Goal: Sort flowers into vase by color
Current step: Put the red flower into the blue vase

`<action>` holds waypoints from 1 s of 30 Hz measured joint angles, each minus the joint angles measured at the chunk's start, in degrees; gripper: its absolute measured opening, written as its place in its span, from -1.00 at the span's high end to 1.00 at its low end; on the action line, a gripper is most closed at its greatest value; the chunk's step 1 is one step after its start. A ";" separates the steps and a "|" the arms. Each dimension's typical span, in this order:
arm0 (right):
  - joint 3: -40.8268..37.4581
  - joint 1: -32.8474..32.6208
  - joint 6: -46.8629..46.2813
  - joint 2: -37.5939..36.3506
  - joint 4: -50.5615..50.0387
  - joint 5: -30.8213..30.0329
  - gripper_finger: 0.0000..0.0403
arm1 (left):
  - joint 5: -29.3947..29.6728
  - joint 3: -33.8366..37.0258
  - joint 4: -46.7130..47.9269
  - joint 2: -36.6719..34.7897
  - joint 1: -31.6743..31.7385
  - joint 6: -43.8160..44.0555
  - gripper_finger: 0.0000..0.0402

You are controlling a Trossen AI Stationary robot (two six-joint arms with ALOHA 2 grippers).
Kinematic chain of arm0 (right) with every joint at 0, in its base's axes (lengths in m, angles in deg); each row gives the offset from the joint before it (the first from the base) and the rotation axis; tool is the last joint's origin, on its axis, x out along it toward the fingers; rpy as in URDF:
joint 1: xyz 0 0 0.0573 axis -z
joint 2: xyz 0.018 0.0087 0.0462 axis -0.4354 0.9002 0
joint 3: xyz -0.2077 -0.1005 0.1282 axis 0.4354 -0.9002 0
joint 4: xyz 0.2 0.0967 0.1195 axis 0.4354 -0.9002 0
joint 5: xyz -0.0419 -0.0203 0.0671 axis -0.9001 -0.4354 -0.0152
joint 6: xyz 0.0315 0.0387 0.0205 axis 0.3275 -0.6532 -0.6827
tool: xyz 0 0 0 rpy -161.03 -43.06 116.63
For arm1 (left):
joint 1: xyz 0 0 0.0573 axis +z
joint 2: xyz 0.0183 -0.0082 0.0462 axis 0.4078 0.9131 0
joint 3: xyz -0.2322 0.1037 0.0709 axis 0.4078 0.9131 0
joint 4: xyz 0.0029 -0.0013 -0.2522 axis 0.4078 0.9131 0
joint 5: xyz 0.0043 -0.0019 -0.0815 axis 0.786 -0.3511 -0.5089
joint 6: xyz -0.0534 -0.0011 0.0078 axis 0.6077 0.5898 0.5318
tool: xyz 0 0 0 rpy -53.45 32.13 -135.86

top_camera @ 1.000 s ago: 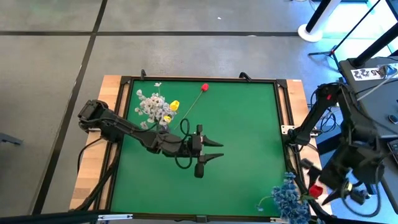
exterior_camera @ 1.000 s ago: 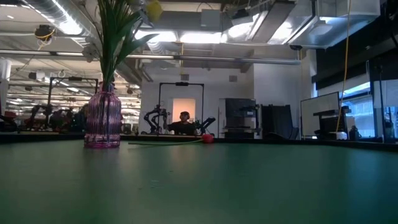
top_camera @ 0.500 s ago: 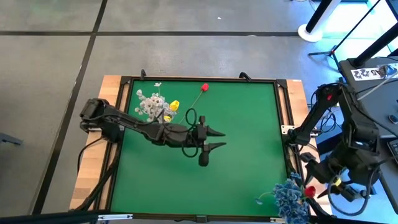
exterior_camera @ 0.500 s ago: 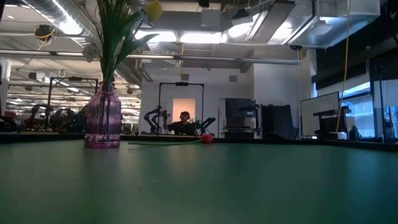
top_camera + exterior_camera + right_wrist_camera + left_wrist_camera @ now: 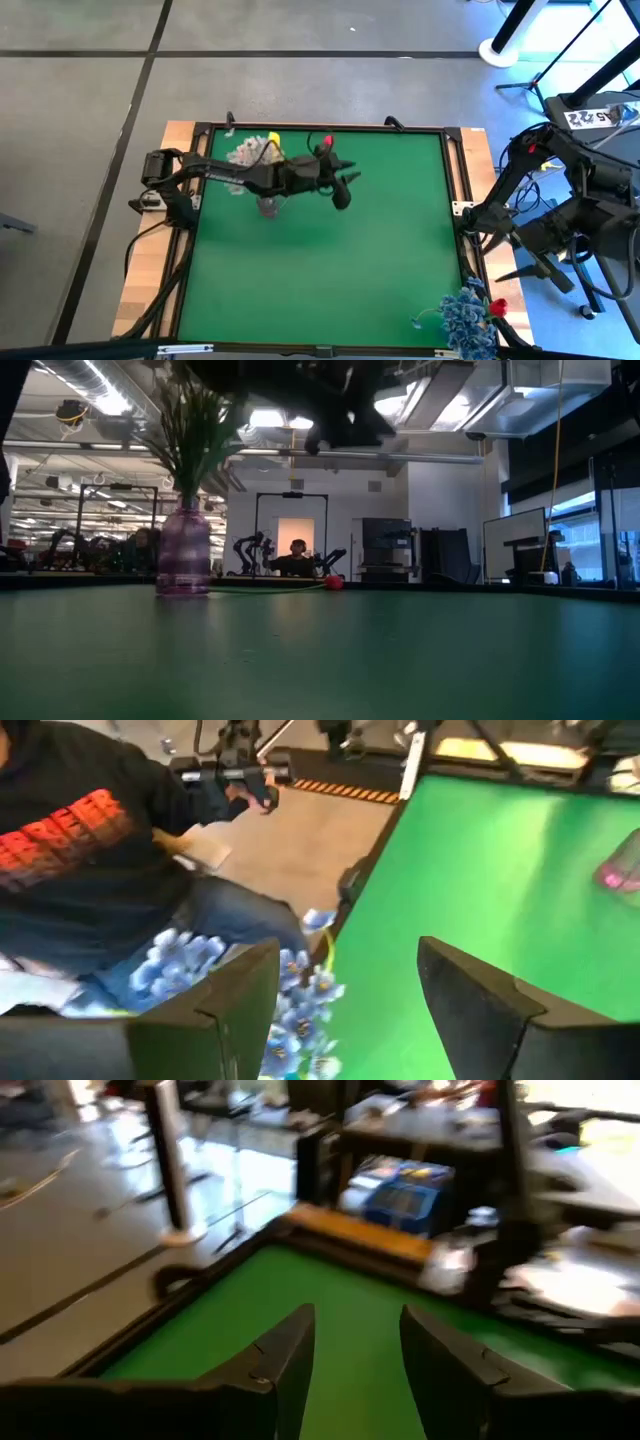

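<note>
A pink glass vase (image 5: 185, 550) stands near the table's far left corner and holds white blossoms (image 5: 243, 153) and a yellow tulip (image 5: 272, 140). One red tulip (image 5: 323, 148) lies flat on the green mat beside it, its stem partly under my left arm. My left gripper (image 5: 348, 180) hovers open above the mat just right of that tulip, holding nothing. Blue blossoms (image 5: 466, 316) with a red tulip (image 5: 497, 305) stand at the near right corner. My right gripper (image 5: 350, 1000) is open, off the table's right edge, looking back at the blue blossoms (image 5: 300, 995).
A raised black frame (image 5: 452, 180) borders the green mat. A person in a black sweatshirt (image 5: 80, 840) and jeans sits just past the near right corner, close to the blue blossoms. The middle and near left of the mat lie bare.
My left arm has swung from the table's middle toward the far edge, now reaching over the vase, its gripper still open. In the low view the vase has shifted a little to the right. My right arm has drawn up and away from the blue blossoms toward the right.
</note>
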 joint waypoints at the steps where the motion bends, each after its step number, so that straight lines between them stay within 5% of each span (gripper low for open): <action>1: -0.01 0.17 0.28 0.02 -0.17 -0.67 -0.18 | -0.28 0.06 0.32 0.28 1.06 0.18 0.28; 14: -0.01 9.76 1.35 0.46 -2.76 1.66 -0.18 | -2.34 -0.59 -3.57 0.30 -5.44 -0.22 0.28; 22: -0.01 14.27 3.07 0.50 -4.46 2.24 -0.18 | -5.77 -12.63 -2.16 0.26 -11.80 -10.65 0.28; 30: -0.01 17.66 4.17 1.44 -4.38 2.28 -0.18 | -10.80 -29.92 16.33 0.15 0.45 -12.77 0.28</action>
